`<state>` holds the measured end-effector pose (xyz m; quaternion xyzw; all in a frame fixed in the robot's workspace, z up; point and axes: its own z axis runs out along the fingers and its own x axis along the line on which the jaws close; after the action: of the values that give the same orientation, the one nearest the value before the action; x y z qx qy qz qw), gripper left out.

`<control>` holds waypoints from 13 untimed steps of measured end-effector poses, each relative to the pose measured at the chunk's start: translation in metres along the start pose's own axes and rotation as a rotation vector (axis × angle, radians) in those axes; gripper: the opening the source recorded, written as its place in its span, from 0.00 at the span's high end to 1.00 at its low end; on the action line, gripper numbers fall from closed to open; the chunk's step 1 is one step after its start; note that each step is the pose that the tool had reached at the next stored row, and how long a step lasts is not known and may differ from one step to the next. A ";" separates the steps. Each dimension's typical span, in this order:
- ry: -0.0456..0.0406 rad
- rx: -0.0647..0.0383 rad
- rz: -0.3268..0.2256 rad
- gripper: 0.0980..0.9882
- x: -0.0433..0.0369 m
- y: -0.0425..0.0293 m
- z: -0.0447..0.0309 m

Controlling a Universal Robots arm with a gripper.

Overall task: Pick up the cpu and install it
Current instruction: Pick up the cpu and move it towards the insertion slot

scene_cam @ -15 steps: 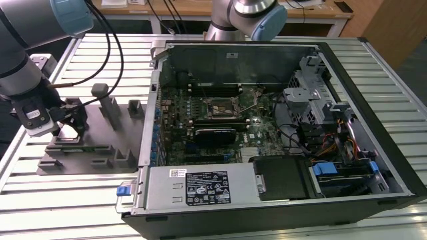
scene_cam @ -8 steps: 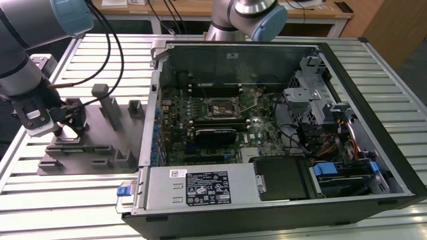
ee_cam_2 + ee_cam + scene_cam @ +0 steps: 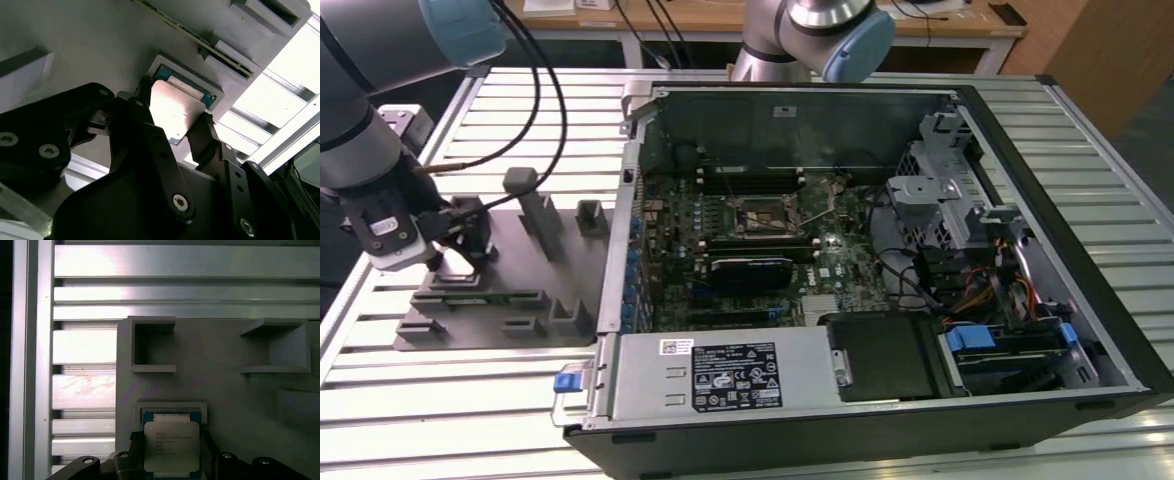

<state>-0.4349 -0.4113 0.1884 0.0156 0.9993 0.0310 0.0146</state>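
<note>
1. An open computer case (image 3: 854,440) lies on its side, with its motherboard (image 3: 720,240) showing.
2. A silver power supply box (image 3: 720,375) sits inside it.
3. A grey slotted holder (image 3: 480,320) lies just beside the case, toward the exterior view's left.
4. A slatted metal table (image 3: 454,400) carries both.

Robotics lab: slatted aluminium bench (image 3: 467,410), opened computer case (image 3: 787,120), grey parts fixture (image 3: 454,330), robot arm (image 3: 374,120).

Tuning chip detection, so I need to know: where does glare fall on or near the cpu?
Second wrist view: glare whitens the cpu. First wrist view: it is evenly lit, while the table slats nearby glare.
</note>
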 end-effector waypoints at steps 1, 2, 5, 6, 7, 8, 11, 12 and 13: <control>0.0001 0.000 0.000 0.50 -0.0001 0.0001 -0.0018; 0.0000 0.000 0.000 0.50 -0.0001 0.0002 -0.0036; -0.0001 0.000 0.000 0.50 -0.0003 0.0006 -0.0097; 0.0000 0.000 0.000 0.50 -0.0003 0.0008 -0.0123; 0.0000 0.000 0.000 0.50 -0.0004 0.0009 -0.0146; 0.0001 0.000 0.000 0.50 -0.0005 0.0010 -0.0169; 0.0000 0.000 0.000 0.50 -0.0007 0.0015 -0.0236; 0.0000 0.000 0.000 0.50 -0.0007 0.0016 -0.0258; 0.0001 0.000 0.000 0.50 -0.0008 0.0017 -0.0280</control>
<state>-0.4349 -0.4113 0.2164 0.0156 0.9993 0.0309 0.0145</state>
